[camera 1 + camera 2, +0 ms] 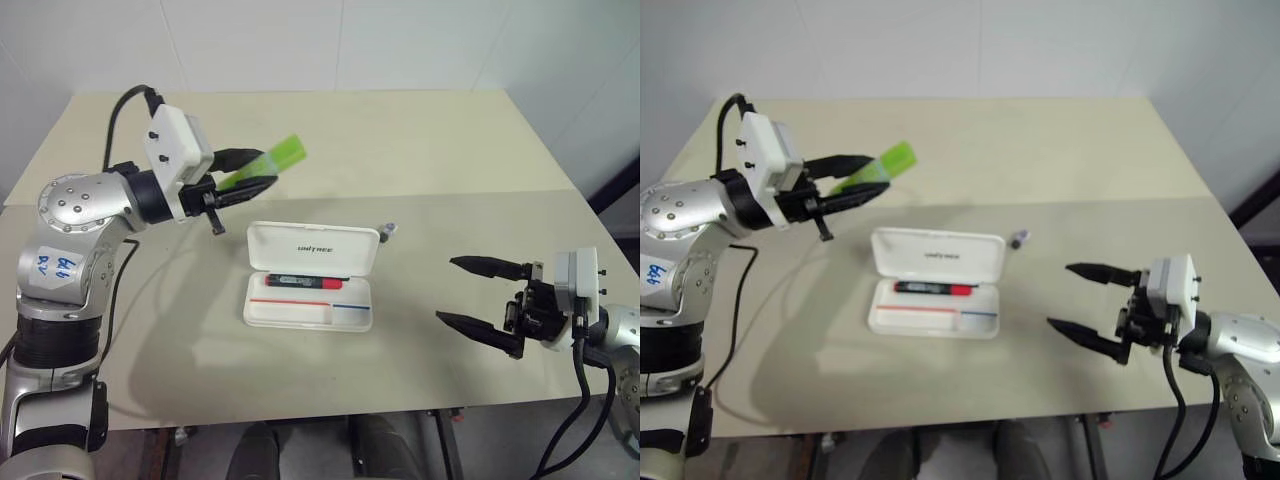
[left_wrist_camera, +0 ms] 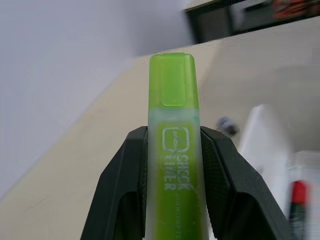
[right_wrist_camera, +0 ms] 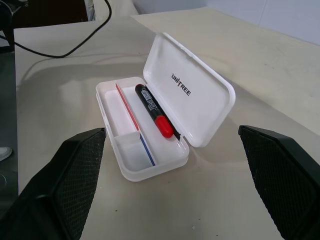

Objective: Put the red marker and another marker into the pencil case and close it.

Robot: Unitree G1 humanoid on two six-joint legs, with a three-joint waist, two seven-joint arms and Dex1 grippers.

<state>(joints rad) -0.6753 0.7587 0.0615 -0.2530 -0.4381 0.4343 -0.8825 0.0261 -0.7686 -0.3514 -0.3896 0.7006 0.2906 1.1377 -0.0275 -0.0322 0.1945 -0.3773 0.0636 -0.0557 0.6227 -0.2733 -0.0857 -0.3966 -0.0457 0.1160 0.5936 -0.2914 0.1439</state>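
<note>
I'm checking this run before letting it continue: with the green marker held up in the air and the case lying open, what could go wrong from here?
1. The left gripper pinches the green marker by its lower body, most of it sticking out; it might pivot or slip on the way down.
2. The red marker already lies by the hinge of the pencil case, so the green one could land on it or a divider and block the lid.

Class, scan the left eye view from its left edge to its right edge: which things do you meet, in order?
Left gripper holding the green marker → open pencil case with the red marker inside → small grey bit → right gripper, open.
</note>
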